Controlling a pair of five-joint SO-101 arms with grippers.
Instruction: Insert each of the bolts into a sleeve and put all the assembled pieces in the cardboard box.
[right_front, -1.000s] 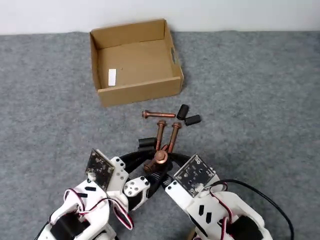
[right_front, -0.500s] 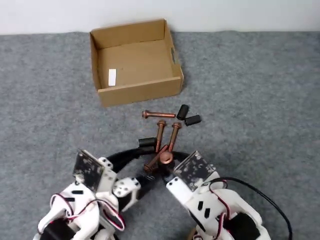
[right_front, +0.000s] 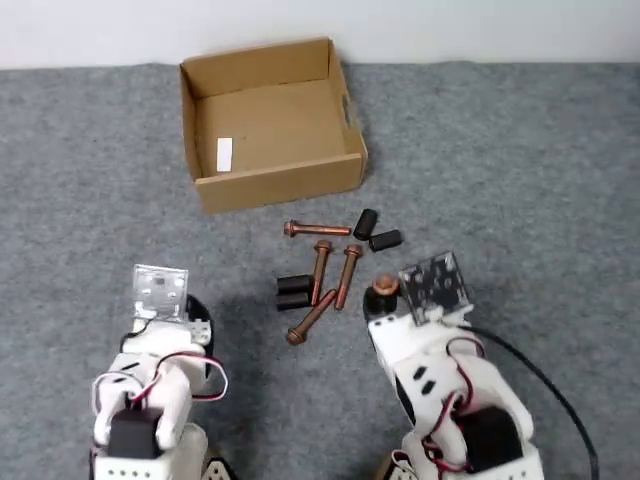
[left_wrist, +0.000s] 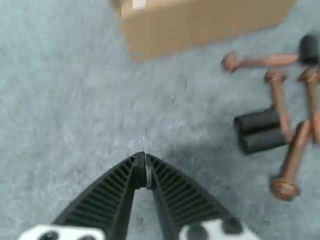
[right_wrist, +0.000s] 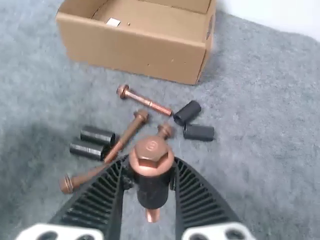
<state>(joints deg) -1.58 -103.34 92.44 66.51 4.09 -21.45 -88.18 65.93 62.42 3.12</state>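
My right gripper is shut on an assembled piece, a copper bolt standing head-up inside a black sleeve. From above, this piece is held just right of the loose parts. Several loose copper bolts and black sleeves lie on the grey carpet in front of the cardboard box. My left gripper is shut with nothing in it, over bare carpet left of the parts. The bolts and two sleeves lie off to its side.
The cardboard box has its open top up and a white label on its floor. The left arm and right arm take up the near edge. Grey carpet stretches to both sides, with a white wall behind the box.
The two grippers, which met over the parts, have drawn apart. The left arm pulled back to the left, and the right arm moved right, carrying the bolt in its sleeve.
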